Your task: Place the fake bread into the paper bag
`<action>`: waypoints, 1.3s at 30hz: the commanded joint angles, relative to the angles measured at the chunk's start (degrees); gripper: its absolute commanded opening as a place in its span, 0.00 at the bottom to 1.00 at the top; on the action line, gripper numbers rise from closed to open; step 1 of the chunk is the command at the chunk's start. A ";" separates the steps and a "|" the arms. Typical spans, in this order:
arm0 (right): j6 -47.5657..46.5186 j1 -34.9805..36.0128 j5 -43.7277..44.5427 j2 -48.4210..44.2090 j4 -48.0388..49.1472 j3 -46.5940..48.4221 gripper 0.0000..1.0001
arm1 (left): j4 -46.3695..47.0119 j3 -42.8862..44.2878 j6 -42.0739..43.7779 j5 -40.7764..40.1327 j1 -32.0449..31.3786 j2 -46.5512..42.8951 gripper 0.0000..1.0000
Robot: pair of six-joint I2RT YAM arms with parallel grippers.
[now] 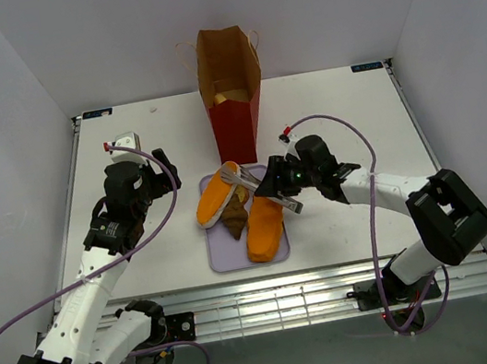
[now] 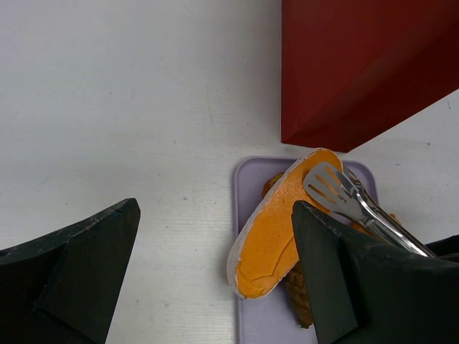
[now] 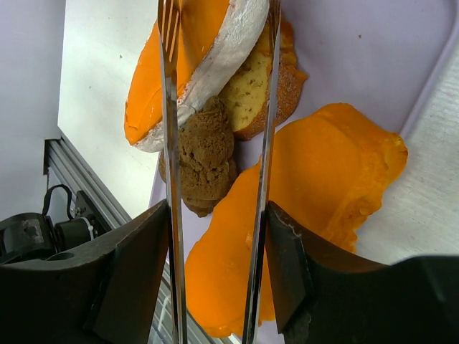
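Observation:
The paper bag (image 1: pixel 231 91) stands upright at the back centre, brown above and red below; its red wall shows in the left wrist view (image 2: pixel 358 64). On the lavender tray (image 1: pixel 222 258) lie an orange oval loaf with a white rim (image 1: pixel 213 196), a second orange loaf (image 1: pixel 265 227), a brown piece (image 1: pixel 234 223) and a tan wedge (image 3: pixel 251 100). My right gripper (image 1: pixel 292 179) is shut on metal tongs (image 1: pixel 258 182). The tong arms (image 3: pixel 170 107) are spread over the white-rimmed loaf (image 3: pixel 179 64) and the wedge. My left gripper (image 1: pixel 162 172) is open and empty, left of the tray.
White walls enclose the table on three sides. A metal rail runs along the near edge (image 1: pixel 272 294). Purple cables loop from both arms. Bare table surface lies left of the tray (image 2: pixel 143 143).

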 commanded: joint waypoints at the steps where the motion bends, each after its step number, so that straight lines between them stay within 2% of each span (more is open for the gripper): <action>1: 0.76 -0.27 -1.24 0.30 3.74 2.57 0.58 | 1.24 -0.07 0.27 0.31 -0.32 -1.35 0.98; 5: 0.85 -0.27 -1.59 0.22 3.92 2.66 0.57 | 1.24 -0.16 0.27 0.31 -0.32 -1.35 0.98; 9: 1.02 -0.27 -2.20 -0.57 3.92 3.01 0.46 | 1.24 -0.25 0.44 -0.57 -0.32 -1.44 0.98; 18: 0.32 -0.27 -2.11 -4.26 1.20 4.06 0.33 | 1.32 -0.33 0.44 -0.84 -0.32 -1.35 0.97; 25: -1.70 -0.27 -1.85 -7.16 -3.02 6.79 0.30 | 1.41 -0.34 0.44 -1.10 -0.32 -1.17 0.98; 27: -2.49 -0.27 -1.68 -7.78 -4.16 7.40 0.26 | 1.41 -0.33 0.35 -1.19 -0.32 -1.26 0.98; 33: -3.46 -0.18 -2.03 -9.01 -6.10 7.84 0.26 | 1.41 -0.51 0.35 -1.63 -0.32 -1.44 0.98; 39: -6.71 0.17 -2.29 -9.89 -11.37 12.50 0.26 | 1.32 -0.42 0.27 -1.45 -0.32 -1.09 0.98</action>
